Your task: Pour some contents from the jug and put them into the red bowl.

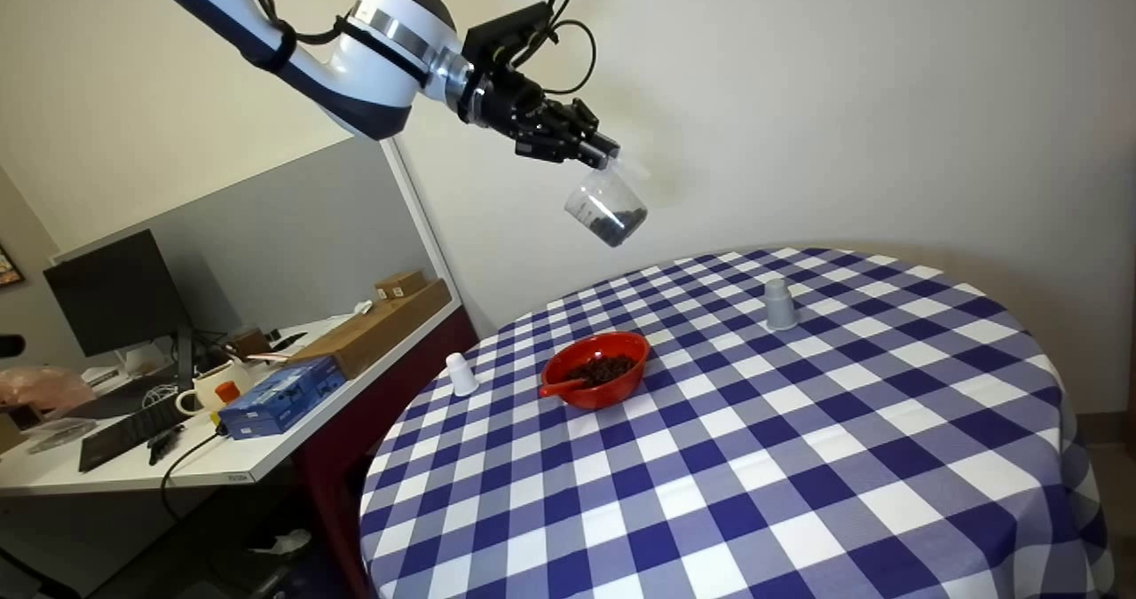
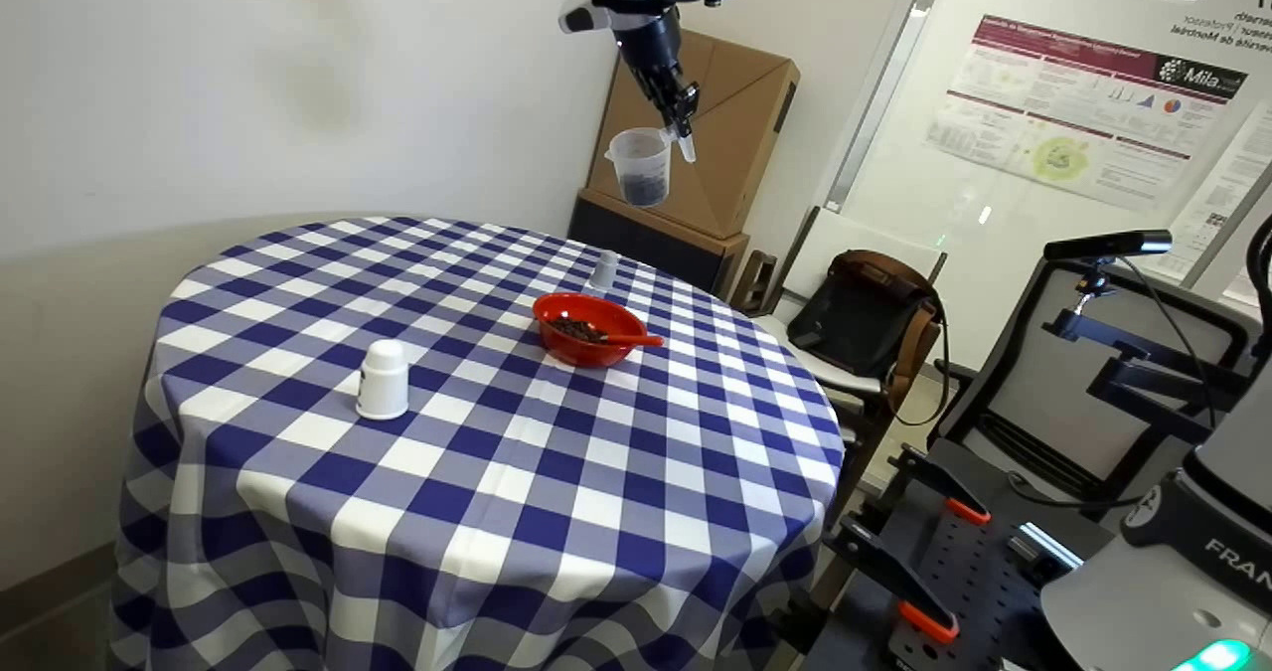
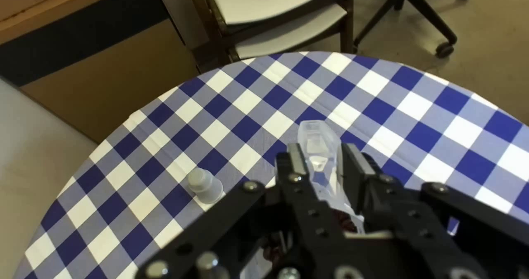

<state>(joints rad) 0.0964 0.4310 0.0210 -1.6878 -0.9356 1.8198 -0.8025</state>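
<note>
The jug (image 1: 607,201), translucent with dark pieces in its bottom, hangs in the air above the table height in both exterior views (image 2: 638,164). It is slightly tilted in an exterior view. My gripper (image 1: 602,150) is shut on its handle; the handle (image 3: 316,144) shows between the fingers in the wrist view, and the jug's body is mostly hidden behind the gripper. The red bowl (image 1: 605,396) stands on the table, lower than the jug, with dark brown pieces and a red spoon-like handle in it. It also shows in an exterior view (image 2: 586,354).
The round table has a blue-white checked cloth (image 1: 754,466). Two small upturned whitish cups stand on it, one (image 2: 384,381) nearer an exterior camera and one (image 2: 603,269) beyond the bowl. A desk (image 1: 266,448) with boxes stands beside the table; cardboard boxes (image 2: 735,134) and a chair stand behind.
</note>
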